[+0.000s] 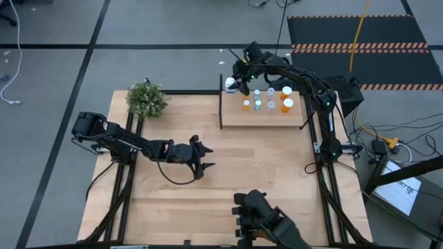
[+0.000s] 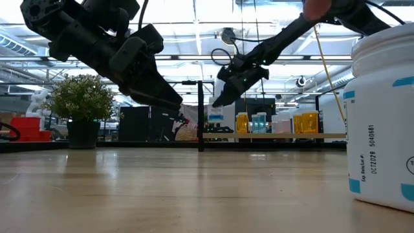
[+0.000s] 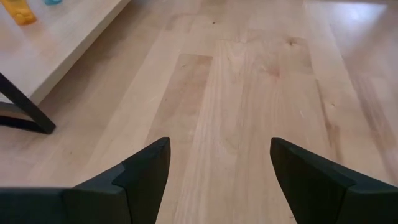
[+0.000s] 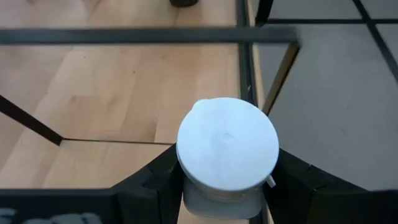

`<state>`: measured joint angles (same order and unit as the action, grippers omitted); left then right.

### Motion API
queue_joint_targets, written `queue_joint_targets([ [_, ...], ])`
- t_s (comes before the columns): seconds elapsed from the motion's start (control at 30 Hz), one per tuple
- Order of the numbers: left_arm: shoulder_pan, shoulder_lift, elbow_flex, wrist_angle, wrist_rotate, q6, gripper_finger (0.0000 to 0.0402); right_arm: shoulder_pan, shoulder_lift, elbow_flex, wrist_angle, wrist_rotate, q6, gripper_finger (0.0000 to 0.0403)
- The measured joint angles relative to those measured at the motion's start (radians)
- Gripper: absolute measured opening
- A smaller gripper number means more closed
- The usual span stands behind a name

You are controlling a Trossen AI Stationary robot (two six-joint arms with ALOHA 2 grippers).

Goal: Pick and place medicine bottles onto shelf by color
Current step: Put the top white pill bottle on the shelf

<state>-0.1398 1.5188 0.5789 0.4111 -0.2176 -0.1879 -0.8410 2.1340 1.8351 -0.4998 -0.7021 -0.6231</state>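
a: right wrist view first, nearest thing out. what sits between your fingers?

b: a white bottle (image 4: 227,155). my right gripper (image 4: 227,186) is clamped on it, one finger pressed to each side of the body just under the cap, so the cap stands proud above my fingertips. i hold it upright, i think, so it can go down standing.

a: and past the fingertips?

b: the shelf (image 1: 263,111) is below and ahead of my fingers, with its thin black frame crossing beyond the cap, then the grey floor. from above, my right gripper (image 1: 235,84) is over the shelf's corner by the upright post, close beside the nearest orange bottle (image 1: 246,105), with the small pale-blue bottles (image 1: 257,104) standing further along the board. i judge that corner is meant for the white ones, since the colours are being kept apart.

a: has it landed?

b: i cannot tell whether its base touches the board. from table level my gripper looks raised above the shelf.

a: your other hand?

b: my left gripper (image 3: 217,174) waits over bare tabletop, fingers wide apart, holding nothing and touching nothing. the shelf edge lies off to one side beyond its fingertips.

a: anything left to sort?

b: a large white bottle with blue label marks (image 2: 381,116) stands close to the low camera, far from both my grippers. the plant (image 1: 147,99) stays out of it.
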Motion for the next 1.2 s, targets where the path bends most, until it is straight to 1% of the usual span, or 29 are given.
queue_joint_targets([
  [0.23,0.0,0.0,0.0,-0.005,0.0,0.0,0.0273,0.007,0.013,0.0,-0.006,0.026,-0.053,0.0172],
  [0.4,0.0,0.0,0.0,-0.012,0.0,0.0,0.0273,0.007,0.013,-0.001,-0.012,0.026,-0.055,0.0172],
  [0.6,0.0,0.0,0.0,-0.017,-0.001,0.0,0.0273,0.014,0.012,-0.092,0.057,0.027,-0.045,0.0172],
  [0.73,0.0,0.0,0.0,-0.017,-0.001,0.0,0.0273,0.02,0.009,-0.146,0.132,0.052,-0.044,0.0172],
  [0.93,0.001,0.0,0.0,-0.017,-0.002,0.0,0.0273,0.03,0.009,-0.149,0.142,0.074,-0.044,0.0172],
  [1.2,0.001,0.0,0.0,-0.017,-0.012,0.0,0.0273,0.03,0.009,-0.15,0.148,0.077,-0.043,0.0172],
])
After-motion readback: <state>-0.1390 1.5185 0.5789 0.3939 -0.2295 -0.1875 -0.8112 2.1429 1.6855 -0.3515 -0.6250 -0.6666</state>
